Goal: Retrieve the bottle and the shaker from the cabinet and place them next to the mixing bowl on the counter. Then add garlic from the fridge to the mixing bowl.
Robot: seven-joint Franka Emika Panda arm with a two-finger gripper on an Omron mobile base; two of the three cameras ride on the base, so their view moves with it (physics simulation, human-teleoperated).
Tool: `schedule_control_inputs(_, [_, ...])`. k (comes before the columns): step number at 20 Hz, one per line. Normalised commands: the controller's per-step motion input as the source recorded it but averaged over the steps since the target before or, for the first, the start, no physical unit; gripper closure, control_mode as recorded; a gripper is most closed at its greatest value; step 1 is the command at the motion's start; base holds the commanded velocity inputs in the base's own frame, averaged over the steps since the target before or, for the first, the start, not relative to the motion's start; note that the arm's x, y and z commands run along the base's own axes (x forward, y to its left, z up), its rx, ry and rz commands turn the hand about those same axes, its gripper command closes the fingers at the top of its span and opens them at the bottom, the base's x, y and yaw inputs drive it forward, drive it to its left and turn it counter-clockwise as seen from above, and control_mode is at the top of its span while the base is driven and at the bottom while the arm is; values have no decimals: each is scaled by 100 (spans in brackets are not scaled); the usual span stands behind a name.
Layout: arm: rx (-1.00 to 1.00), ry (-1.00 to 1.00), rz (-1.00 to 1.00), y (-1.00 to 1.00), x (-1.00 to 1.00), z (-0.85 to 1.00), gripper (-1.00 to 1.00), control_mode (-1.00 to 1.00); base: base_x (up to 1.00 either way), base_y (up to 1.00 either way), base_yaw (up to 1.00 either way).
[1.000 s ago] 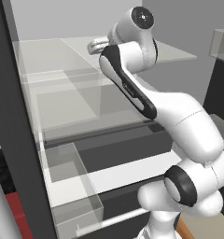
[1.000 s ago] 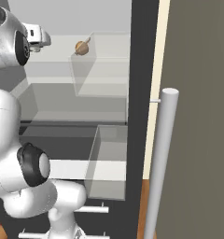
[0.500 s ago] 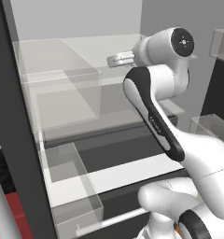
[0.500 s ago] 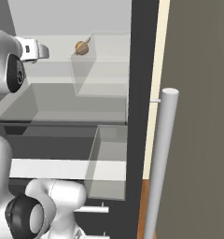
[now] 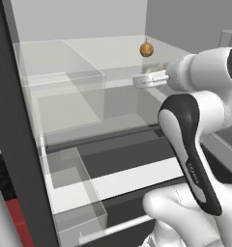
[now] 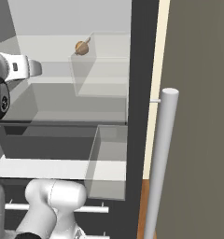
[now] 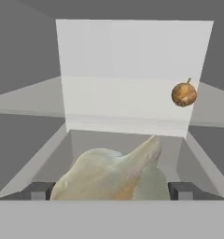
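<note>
One garlic [image 7: 115, 175] bulb, one brown onion [image 7: 184, 94] behind

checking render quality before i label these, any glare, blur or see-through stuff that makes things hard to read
Hand view: the garlic sits so close between the pincer fingertips that its edges look soft. Left base view: the fridge's clear shelves and drawers overlap as pale panes, with flat light and faint shadows. Right base view: the small brown round thing stays sharp, no glare.

Glass shelf [image 5: 113, 55] carries a brown onion [image 5: 146, 48], seemingly resting there.
</note>
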Motion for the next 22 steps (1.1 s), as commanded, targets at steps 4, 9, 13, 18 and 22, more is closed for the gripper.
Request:
schedule_control_inputs(4, [0, 3, 0, -9, -100, -36, 100, -100, 0, 0, 0])
schedule_control_inputs(9, [0, 7, 0, -15, -95, -23, 100, -100, 0, 0, 0])
schedule_control_inputs(13, [0, 9, -6, -24, -60, 0, 100, -100, 0, 0, 0])
schedule_control_inputs(18, [-5, 15, -10, -24, -6, -1, 100, -100, 0, 0, 0])
schedule_control_inputs(22, [0, 0, 0, 0, 0, 0, 100, -100, 0, 0, 0])
